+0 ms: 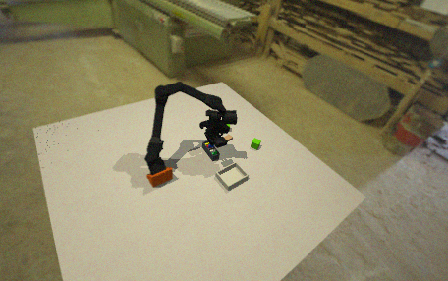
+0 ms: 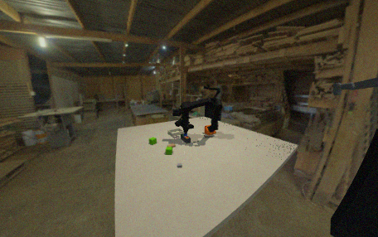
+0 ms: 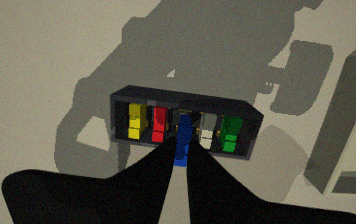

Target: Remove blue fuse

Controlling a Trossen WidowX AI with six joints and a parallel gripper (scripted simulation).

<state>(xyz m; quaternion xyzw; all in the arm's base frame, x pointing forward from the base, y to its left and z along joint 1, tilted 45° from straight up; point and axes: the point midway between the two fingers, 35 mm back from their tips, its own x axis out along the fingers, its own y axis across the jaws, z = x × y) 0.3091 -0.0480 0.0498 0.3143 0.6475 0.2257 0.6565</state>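
Evidently the fingers pinch the blue fuse [image 3: 183, 142]; the tray [image 1: 221, 182] [image 3: 320, 186] stands apart.

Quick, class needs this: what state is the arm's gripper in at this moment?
Gripper: closed, holding the blue fuse between its fingers.

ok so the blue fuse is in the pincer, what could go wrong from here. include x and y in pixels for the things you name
In the wrist view the blue fuse [image 3: 183, 140], gripped by the pincer [image 1: 216, 142] [image 2: 185, 133] [image 3: 182, 144], sits between the red fuse [image 3: 159, 124] and the white fuse [image 3: 207, 131]; a sideways drift could brush either.

The pincer's tips show close over the near wall of the fuse block [image 1: 211, 153] [image 2: 186, 140] [image 3: 185, 98], so a tilt might knock it.

The tray [image 1: 231, 186] [image 3: 327, 145] stands beside the block, so moving across too low might drag the fuse over the green one [image 3: 230, 134].
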